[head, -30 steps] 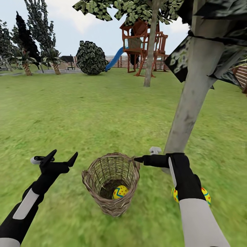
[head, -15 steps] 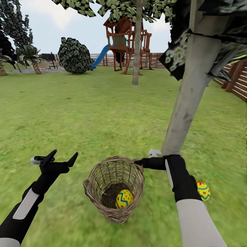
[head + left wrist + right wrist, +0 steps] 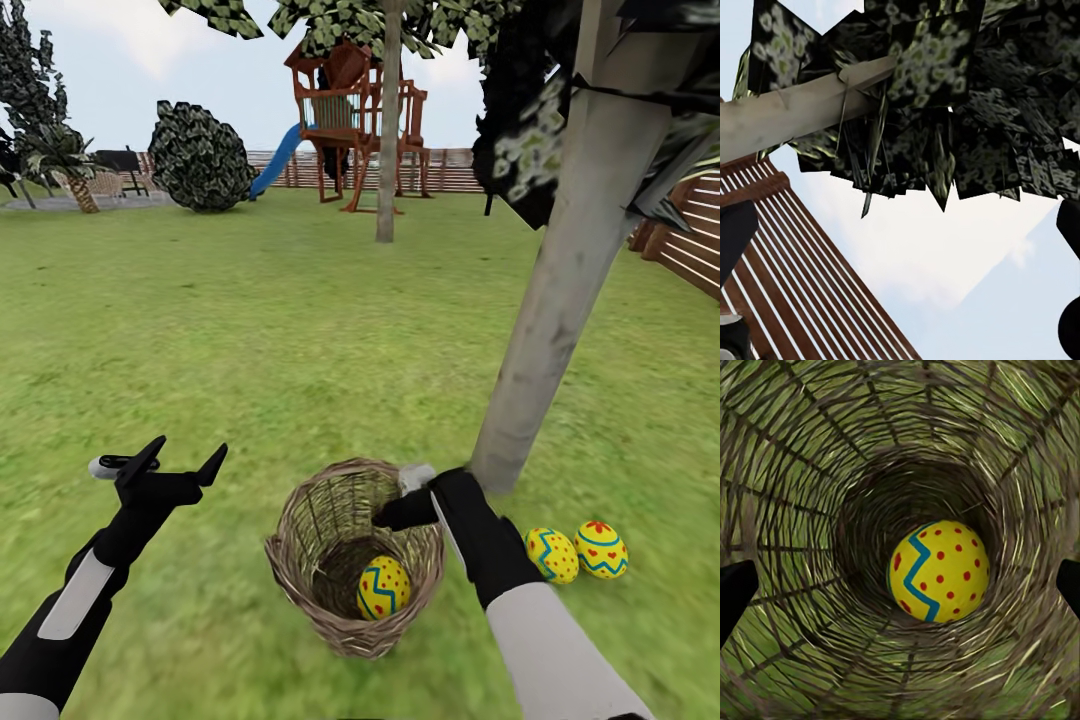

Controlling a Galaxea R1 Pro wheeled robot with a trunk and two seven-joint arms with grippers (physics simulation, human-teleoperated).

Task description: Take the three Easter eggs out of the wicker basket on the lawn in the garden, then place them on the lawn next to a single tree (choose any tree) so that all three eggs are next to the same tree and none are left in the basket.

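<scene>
Eggs: two (image 3: pixel 552 555) (image 3: pixel 601 549) lie by the tree (image 3: pixel 560 290); we judge the third egg (image 3: pixel 938 571) next, deep in the wicker basket (image 3: pixel 300 520). Our right gripper (image 3: pixel 400 505), spread wide at the rim's one o'clock, must descend and close. Left gripper (image 3: pixel 170 455) gapes empty.

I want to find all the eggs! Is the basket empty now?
Not empty. One yellow egg with red dots still lies at the bottom of the wicker basket; two other eggs lie on the grass outside.

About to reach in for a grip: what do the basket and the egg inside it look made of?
The round tan-brown woven wicker basket looks like stiff interlaced wicker strands, matte, with grass showing through gaps. The yellow red-dotted egg with a blue-green zigzag looks smooth, hard and painted, slightly glossy; its real material is unclear.
</scene>
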